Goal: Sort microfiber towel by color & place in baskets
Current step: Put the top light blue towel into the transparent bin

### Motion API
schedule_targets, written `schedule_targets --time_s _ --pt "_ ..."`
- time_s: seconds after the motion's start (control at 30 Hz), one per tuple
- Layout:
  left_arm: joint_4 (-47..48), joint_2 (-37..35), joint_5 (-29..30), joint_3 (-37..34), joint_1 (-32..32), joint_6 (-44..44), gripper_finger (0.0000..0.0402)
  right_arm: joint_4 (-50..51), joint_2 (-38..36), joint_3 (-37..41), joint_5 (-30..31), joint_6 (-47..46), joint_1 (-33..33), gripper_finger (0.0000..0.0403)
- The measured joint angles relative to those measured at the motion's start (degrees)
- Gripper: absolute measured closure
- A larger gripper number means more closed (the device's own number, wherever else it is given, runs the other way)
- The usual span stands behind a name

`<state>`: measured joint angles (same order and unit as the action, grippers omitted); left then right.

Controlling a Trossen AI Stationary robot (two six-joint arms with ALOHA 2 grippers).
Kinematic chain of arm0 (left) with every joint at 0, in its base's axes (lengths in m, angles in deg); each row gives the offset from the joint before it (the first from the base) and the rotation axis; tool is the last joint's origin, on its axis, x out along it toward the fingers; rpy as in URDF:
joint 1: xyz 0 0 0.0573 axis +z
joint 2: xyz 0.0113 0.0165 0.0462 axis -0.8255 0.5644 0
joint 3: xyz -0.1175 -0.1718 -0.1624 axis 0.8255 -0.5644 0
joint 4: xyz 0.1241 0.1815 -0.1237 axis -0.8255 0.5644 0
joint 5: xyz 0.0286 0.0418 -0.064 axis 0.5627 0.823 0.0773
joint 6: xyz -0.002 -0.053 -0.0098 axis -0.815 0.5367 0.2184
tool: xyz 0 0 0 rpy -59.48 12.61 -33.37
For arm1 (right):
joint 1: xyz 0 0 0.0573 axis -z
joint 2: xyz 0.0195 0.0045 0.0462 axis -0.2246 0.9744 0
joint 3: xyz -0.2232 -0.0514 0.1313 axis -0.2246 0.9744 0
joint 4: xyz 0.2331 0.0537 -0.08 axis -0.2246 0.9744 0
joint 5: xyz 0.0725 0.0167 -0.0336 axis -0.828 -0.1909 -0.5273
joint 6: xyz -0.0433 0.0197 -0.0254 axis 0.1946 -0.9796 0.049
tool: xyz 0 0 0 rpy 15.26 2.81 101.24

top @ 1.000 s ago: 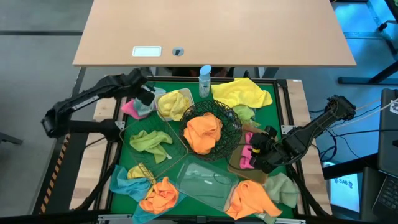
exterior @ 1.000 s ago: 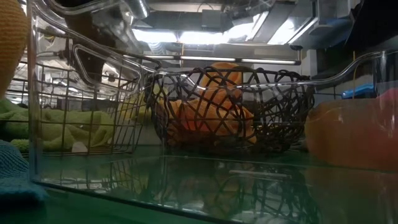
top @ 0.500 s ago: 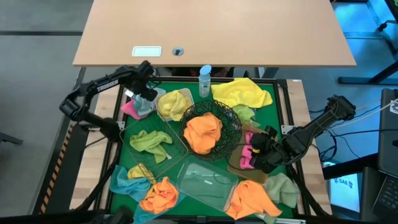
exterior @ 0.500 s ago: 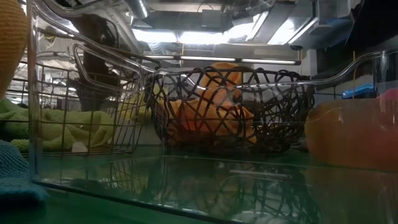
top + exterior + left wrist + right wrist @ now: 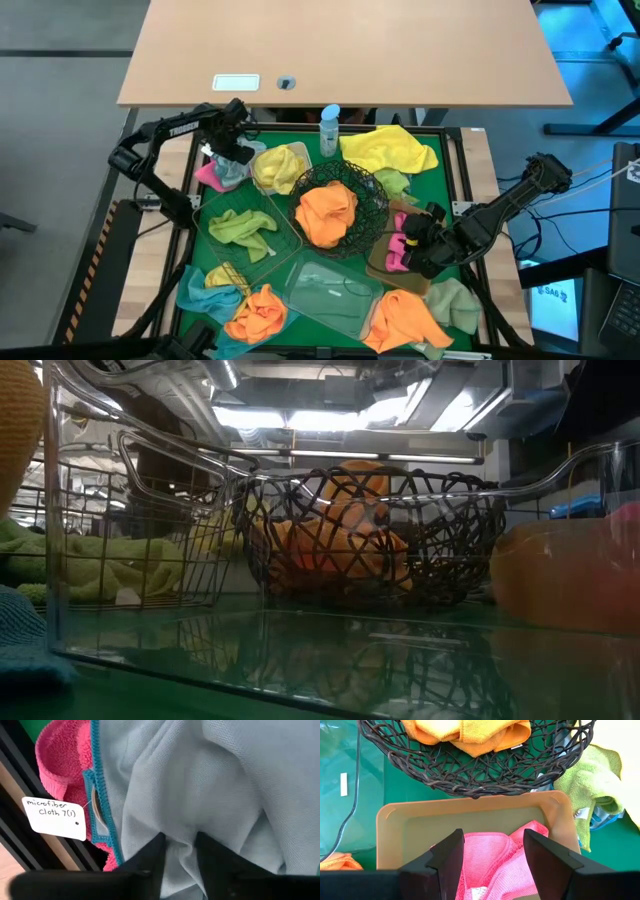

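Movement over the last second belongs to the left arm alone: it has swung in from the bench's left edge and its left gripper (image 5: pixel 236 150) now sits down on the pale blue towel (image 5: pixel 210 785) at the mat's far-left corner, the cloth lying over a pink towel (image 5: pixel 62 760) that carries a paper tag (image 5: pixel 54 815). Its jaws have narrowed and stand close together, pressed into a fold of the blue cloth; whether they have truly pinched it I cannot tell from the wrist view, though a grasp looks under way. If so, blue is the next colour to be sorted. The right gripper (image 5: pixel 492 855) has not moved, its jaws wide over the pink towel in the tan tray (image 5: pixel 470 812), holding nothing. Orange cloths already fill the black wire bowl (image 5: pixel 340 205), green ones lie in the wire basket (image 5: pixel 245 228), and the clear tray (image 5: pixel 335 290) appears empty.
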<state>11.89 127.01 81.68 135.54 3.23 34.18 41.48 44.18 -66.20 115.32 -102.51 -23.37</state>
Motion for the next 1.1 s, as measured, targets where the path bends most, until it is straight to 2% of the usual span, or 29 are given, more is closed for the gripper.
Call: schedule_targets --time_s 0.17,0.33,0.47,0.7,0.83,0.93,1.1 --pt "0.3 -1.6 0.0 0.0 0.0 -0.7 0.0391 0.0 0.0 0.0 0.0 0.0 0.0 0.0201" --pt "0.7 -4.4 -0.3 0.0 0.0 -0.9 0.0399 0.0 0.0 0.0 0.0 0.0 0.0 0.0201" --pt "0.7 -8.3 -3.2 0.0 0.0 -1.3 0.04 0.0 0.0 0.0 0.0 0.0 0.0 0.0201" --pt "0.7 -20.3 -9.3 0.1 0.0 -0.9 0.0401 0.0 0.0 0.0 0.0 0.0 0.0 0.0201" --pt "1.1 -28.2 -13.1 2.7 -0.1 0.6 0.0401 0.0 0.0 0.0 0.3 0.0 0.0 0.0201" --pt "0.7 -33.5 -18.0 5.7 -0.2 2.5 0.0401 0.0 0.0 0.0 0.9 0.0 0.0 0.0201" --pt "-3.1 -40.1 -23.5 10.2 -3.7 7.5 0.0401 -0.5 0.0 0.0 3.6 0.1 0.0 0.0201"
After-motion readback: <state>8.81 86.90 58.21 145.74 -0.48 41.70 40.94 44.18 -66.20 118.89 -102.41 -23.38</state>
